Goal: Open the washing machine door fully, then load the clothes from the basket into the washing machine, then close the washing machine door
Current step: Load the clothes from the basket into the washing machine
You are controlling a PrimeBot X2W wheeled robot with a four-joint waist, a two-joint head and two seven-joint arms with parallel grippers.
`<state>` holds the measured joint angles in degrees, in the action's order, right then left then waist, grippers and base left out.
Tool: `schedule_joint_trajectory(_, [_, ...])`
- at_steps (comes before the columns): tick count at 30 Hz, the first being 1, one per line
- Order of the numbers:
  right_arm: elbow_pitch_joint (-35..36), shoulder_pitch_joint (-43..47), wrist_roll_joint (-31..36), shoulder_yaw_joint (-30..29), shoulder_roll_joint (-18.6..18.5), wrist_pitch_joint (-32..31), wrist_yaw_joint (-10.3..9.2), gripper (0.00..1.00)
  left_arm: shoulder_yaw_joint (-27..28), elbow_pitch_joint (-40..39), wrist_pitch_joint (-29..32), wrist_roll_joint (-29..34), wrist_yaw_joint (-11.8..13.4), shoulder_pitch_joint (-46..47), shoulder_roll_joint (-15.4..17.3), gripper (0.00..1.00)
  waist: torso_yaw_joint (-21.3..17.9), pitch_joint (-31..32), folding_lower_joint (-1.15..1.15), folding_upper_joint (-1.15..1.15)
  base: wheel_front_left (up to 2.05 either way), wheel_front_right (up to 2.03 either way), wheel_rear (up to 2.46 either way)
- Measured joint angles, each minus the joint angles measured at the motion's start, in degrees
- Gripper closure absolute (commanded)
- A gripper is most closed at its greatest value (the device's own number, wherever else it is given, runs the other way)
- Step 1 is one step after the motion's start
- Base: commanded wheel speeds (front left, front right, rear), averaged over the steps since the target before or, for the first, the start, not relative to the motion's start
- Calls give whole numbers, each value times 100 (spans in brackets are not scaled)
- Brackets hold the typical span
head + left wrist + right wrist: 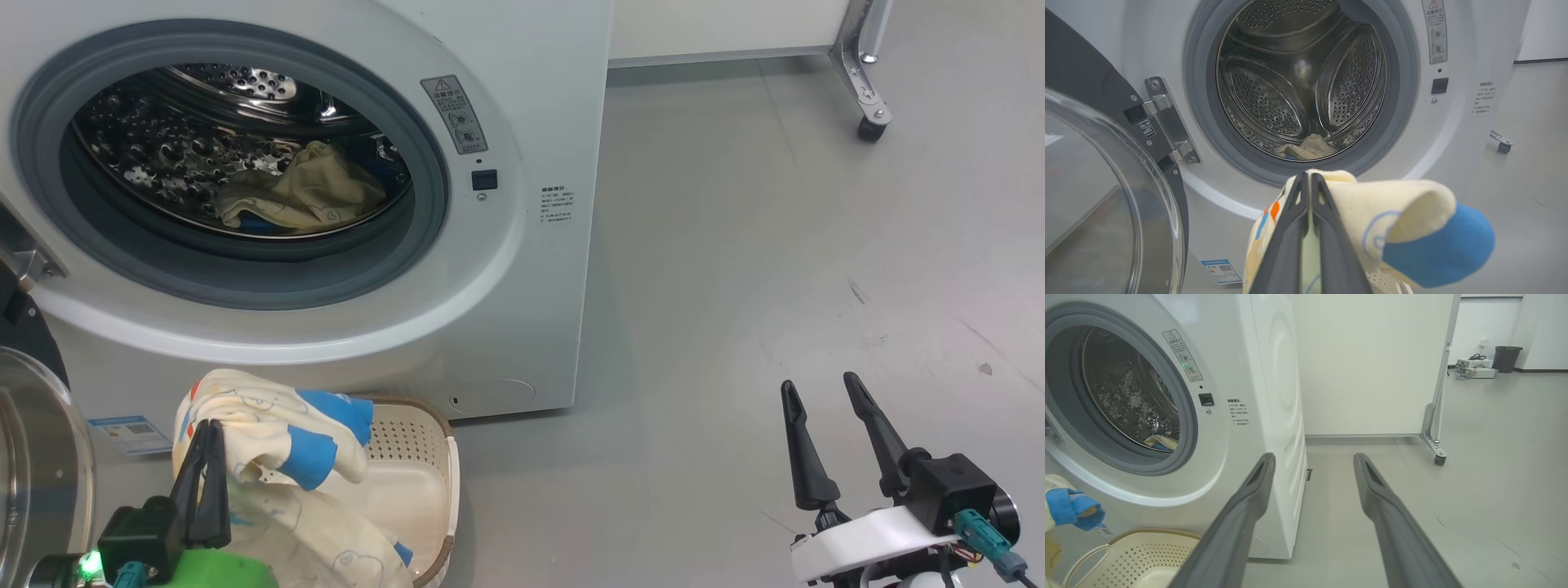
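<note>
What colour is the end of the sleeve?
Blue cuff, best seen in the left wrist view.

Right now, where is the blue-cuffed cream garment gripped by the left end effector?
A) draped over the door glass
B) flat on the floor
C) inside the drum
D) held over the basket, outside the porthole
D: the left end effector pinches the garment over the basket, outside the washing machine; another cream piece lies in the drum.

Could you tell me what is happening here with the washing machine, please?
The robot is loading laundry. Its left gripper is shut on a cream garment with blue cuffs, held above the basket in front of the washing machine. The door stands open, and a second garment already lies in the drum. The right gripper is open, holding nothing.
</note>
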<state>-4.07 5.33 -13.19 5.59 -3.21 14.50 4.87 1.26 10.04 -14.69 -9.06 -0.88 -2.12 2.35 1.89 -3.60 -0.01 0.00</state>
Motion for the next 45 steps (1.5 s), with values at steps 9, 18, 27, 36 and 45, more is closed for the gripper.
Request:
schedule_joint_trajectory(9, [68,14,1,5,-1,0,-5,0,-11,-137,0,-2,0,-114,0,100,-2,6,0,0,0,0,0])
schedule_joint_trajectory(18, [124,15,2,19,-7,0,-5,0,-40,-220,0,-44,0,-151,1,100,17,-20,0,0,0,0,0])
schedule_joint_trajectory(27, [312,16,7,20,-33,-8,-46,0,-78,-330,1,-66,0,-146,1,100,10,-213,0,0,0,0,0])
schedule_joint_trajectory(36, [563,-14,20,45,-46,-65,-46,0,-90,-254,134,-259,0,201,1,100,-42,-588,0,0,0,0,0])
schedule_joint_trajectory(45, [855,-270,22,103,-45,-82,-46,0,63,100,479,-374,-45,1285,133,100,-210,-1216,0,0,0,0,0])
